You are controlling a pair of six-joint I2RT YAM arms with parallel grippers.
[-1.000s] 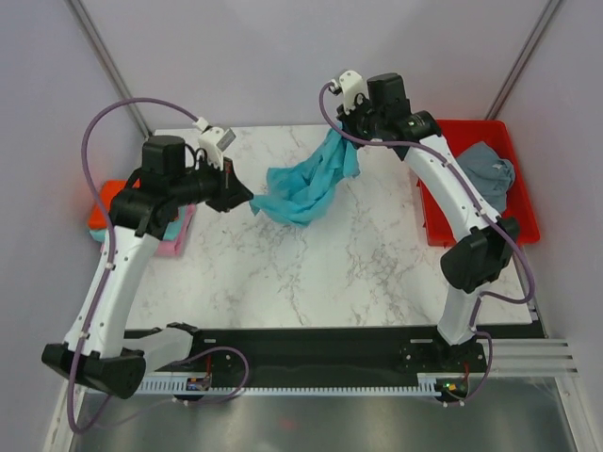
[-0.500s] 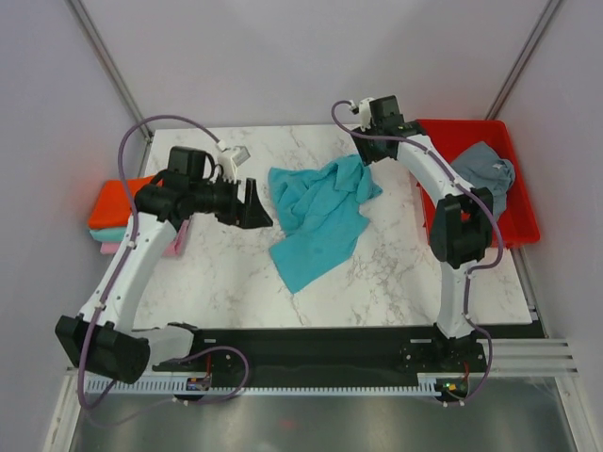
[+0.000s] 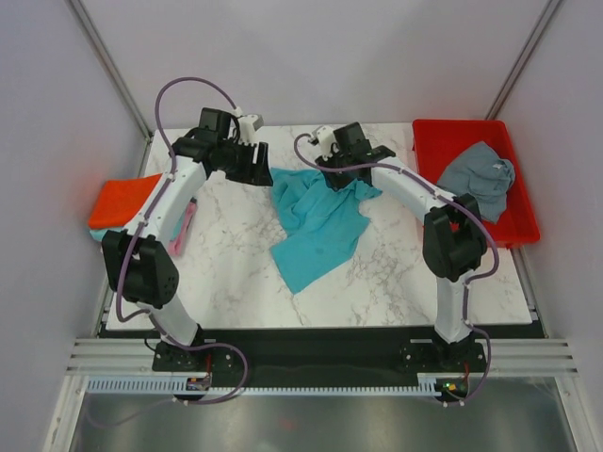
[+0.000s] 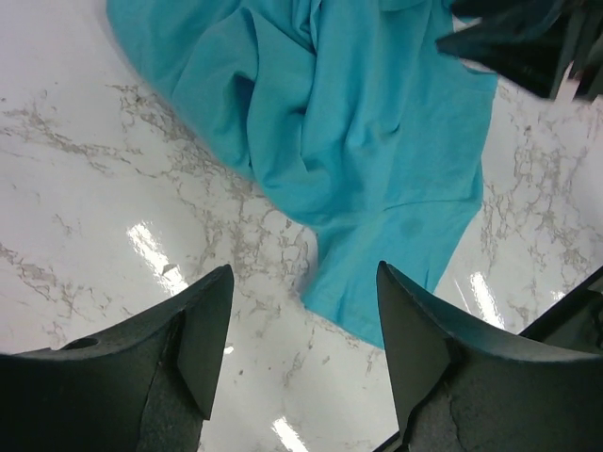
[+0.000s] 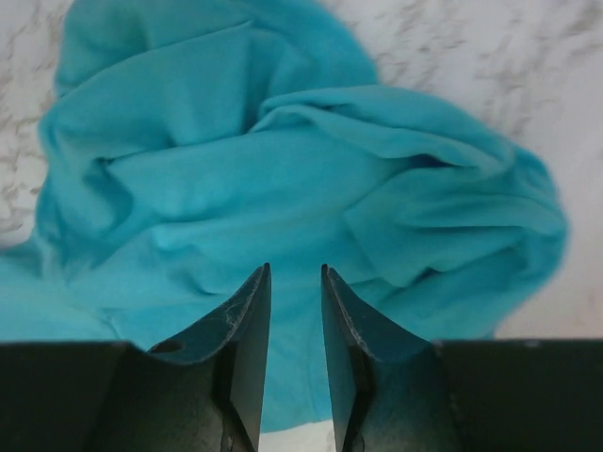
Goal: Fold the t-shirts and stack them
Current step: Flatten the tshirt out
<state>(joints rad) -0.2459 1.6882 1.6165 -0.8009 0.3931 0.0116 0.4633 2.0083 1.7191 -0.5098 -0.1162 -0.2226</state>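
Observation:
A turquoise t-shirt [image 3: 318, 224] lies crumpled and partly spread on the marble table, its top edge bunched. In the left wrist view this turquoise t-shirt [image 4: 349, 141] fills the upper half. My left gripper [image 3: 262, 168] hovers at the shirt's far left corner; seen from its own wrist, the left gripper [image 4: 303, 273] is open over bare marble, holding nothing. My right gripper [image 3: 333, 179] hangs over the shirt's far edge. Up close, the right gripper [image 5: 295, 270] has a narrow gap between its fingers, open above the turquoise cloth [image 5: 283, 179]. A slate grey t-shirt [image 3: 479, 174] lies in the tray.
The red plastic tray [image 3: 523, 221] stands at the table's right edge. At the left edge sits a folded stack with an orange-red shirt [image 3: 122, 201] on top and pink cloth [image 3: 185, 229] under it. The right gripper's fingers [image 4: 518, 42] show at the left wrist view's top right.
Both grippers let go of the turquoise shirt, which dropped and spread on the table. Both arms then stayed at the table's far side, above the shirt's top edge.

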